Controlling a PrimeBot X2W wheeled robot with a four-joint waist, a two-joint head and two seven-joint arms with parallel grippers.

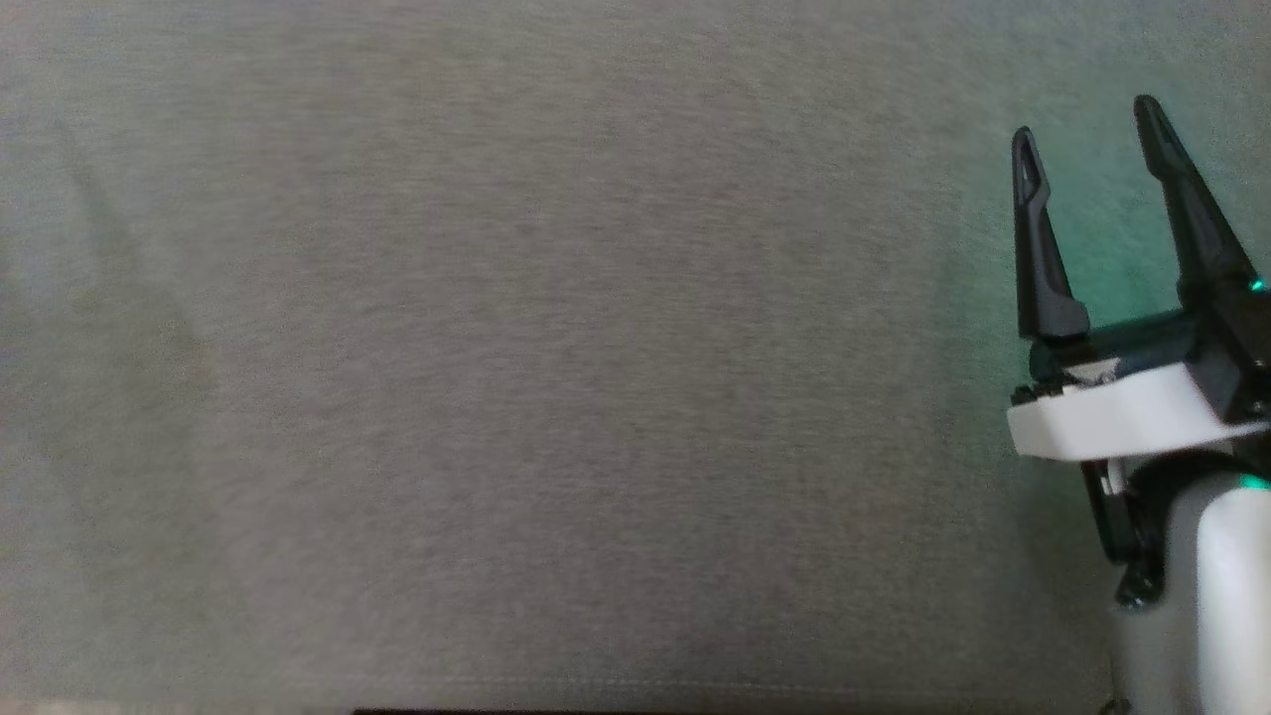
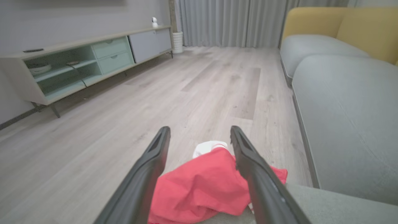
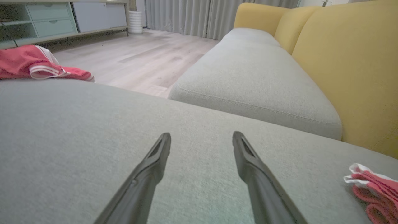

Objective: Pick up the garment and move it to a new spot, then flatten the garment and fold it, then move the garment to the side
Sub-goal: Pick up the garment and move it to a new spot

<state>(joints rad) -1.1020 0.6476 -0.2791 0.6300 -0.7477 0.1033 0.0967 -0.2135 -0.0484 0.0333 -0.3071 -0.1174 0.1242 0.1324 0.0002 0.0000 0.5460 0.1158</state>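
Red with white trim, the garment (image 2: 199, 186) lies in a bunch at the edge of the grey sofa seat (image 2: 342, 202), right beside the wood floor (image 2: 186, 77). Part of it may hang over that edge, but it is hard to tell.

The left end effector (image 2: 200, 129) is wide open and holds nothing. It hangs just above the garment, and the red cloth shows between its two dark fingers. The garment's long side seems to run across the fingers, from one to the other.

The right end effector (image 1: 1084, 117) is wide open too, and empty. It is over the bare middle of the sofa seat. From there the garment is well away, off at the far left edge. A small folded cloth (image 3: 376, 186), red and white, lies near the right corner.

So the left arm is the nearer one. It likely has to go down and close on the bunch.
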